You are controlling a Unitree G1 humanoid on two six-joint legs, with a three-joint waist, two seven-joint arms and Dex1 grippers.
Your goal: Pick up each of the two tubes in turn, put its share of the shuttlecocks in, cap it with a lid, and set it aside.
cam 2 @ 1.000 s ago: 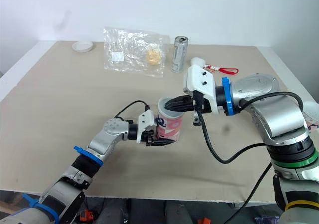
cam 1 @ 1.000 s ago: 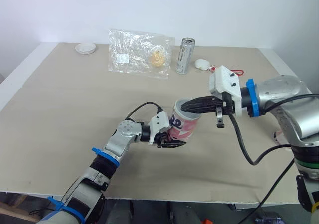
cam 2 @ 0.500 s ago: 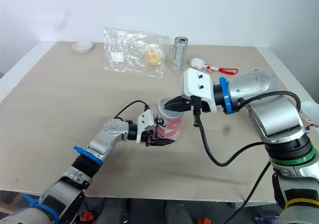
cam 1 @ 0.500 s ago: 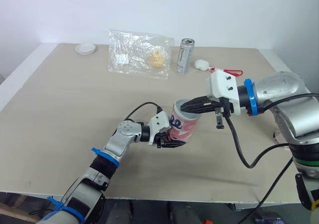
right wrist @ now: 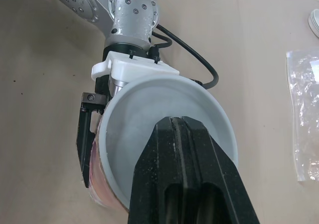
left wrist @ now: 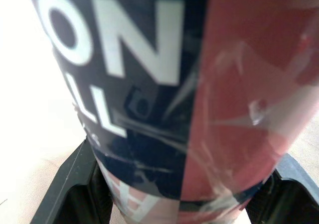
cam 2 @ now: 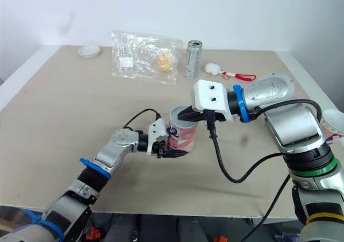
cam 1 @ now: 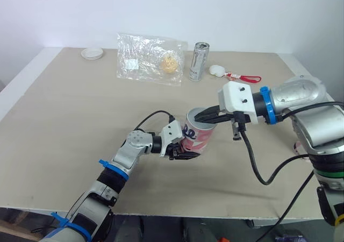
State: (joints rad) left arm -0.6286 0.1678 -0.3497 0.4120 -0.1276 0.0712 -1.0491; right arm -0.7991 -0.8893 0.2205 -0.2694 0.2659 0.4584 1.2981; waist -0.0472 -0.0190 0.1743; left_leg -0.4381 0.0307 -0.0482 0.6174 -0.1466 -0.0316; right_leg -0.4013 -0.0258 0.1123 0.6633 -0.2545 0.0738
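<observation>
A pink and navy tube [cam 1: 198,138] stands upright mid-table, its white open mouth [right wrist: 149,149] facing up. My left gripper [cam 1: 181,148] is shut on the tube low on its side, with one finger [left wrist: 65,184] on each flank. My right gripper [cam 1: 200,116] reaches in from the right. Its two black fingers [right wrist: 169,149] are pressed together, shut, with the tips just over the tube's mouth near the rim. Nothing shows between them. I cannot see the bottom of the tube's inside.
Along the far edge lie a clear plastic bag [cam 1: 150,63] with a yellowish ball inside, an upright silver can [cam 1: 199,61], a small white lid [cam 1: 92,52] and a white object [cam 1: 217,69] on a red cord [cam 1: 244,78]. A white round thing [cam 2: 333,125] shows at the right edge.
My right wrist has turned and shifted slightly left, so its fingers now point more steeply at the tube's mouth. The tube and my left gripper have stayed put.
</observation>
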